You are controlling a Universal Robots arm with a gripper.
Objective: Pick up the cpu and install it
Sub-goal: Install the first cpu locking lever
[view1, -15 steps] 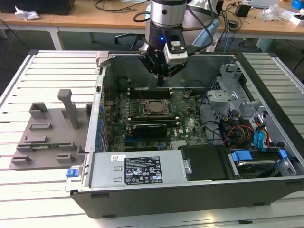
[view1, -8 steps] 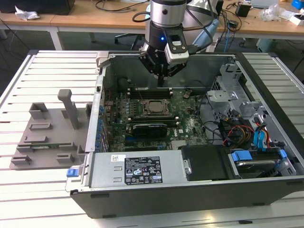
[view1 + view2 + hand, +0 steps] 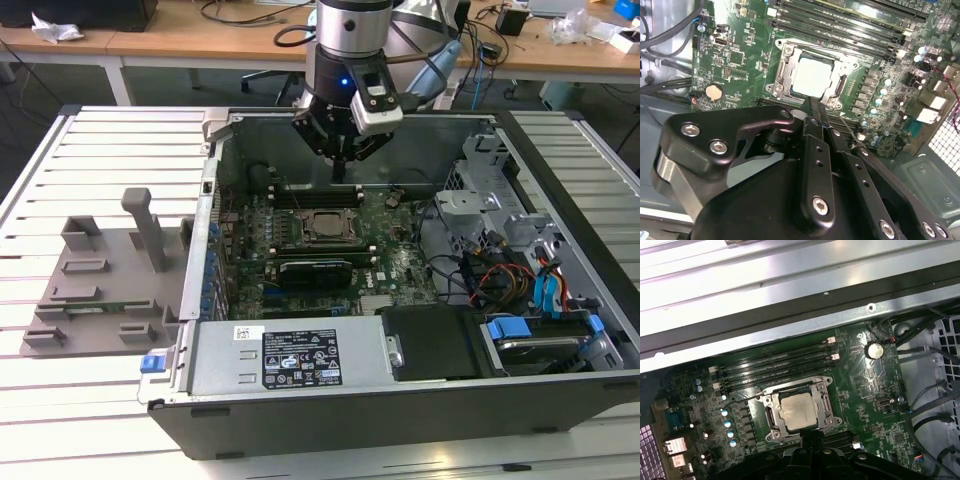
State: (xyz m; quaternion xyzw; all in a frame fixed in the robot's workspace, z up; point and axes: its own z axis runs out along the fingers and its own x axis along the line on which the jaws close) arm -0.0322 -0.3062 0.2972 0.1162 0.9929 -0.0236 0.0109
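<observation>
Gripper: the gripper [image 3: 812, 107] fills the foreground of the second wrist view, jaws pressed together and holding nothing, tip well above the socket's edge.
Cpu: the cpu [image 3: 812, 79] lies flat inside the socket frame [image 3: 782, 75], silvery top up, looking seated square.
Surroundings: memory slots [image 3: 780, 362] beside the socket; motherboard [image 3: 400, 250] inside the open computer case [image 3: 560, 400]; grey tray [image 3: 100, 280] right beside the case on the worktop.
Doing it well: likely keep clear of the chip; avoid nudging it.
</observation>
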